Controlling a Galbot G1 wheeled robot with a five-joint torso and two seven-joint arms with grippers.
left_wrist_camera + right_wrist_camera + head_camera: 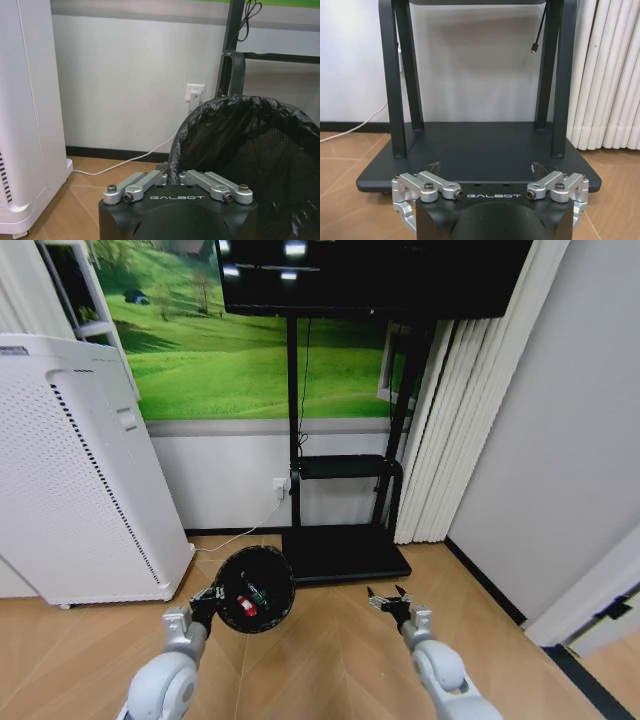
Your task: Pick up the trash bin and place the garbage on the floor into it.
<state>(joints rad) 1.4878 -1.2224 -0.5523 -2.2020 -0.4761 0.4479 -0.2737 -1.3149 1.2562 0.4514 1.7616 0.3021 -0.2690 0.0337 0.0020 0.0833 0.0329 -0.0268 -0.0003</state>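
Note:
My left gripper [210, 598] is shut on the left rim of the trash bin [255, 588], a round black bin that hangs above the floor [330, 660] with its mouth tipped toward the head camera. Garbage lies inside it: a red piece [248, 609] and a green-labelled item [256, 594]. In the left wrist view the gripper [174, 172] pinches the bag-lined rim of the trash bin [250, 150]. My right gripper [390, 602] hovers open to the bin's right with nothing between its fingers. In its own wrist view the right gripper [486, 170] faces the stand's base.
A tall white perforated appliance [70, 470] stands at the left. Straight ahead is the black TV stand with a low base plate [345, 552]. White curtains [450, 420] hang at the right. A white cable runs along the floor from a wall socket [194, 93].

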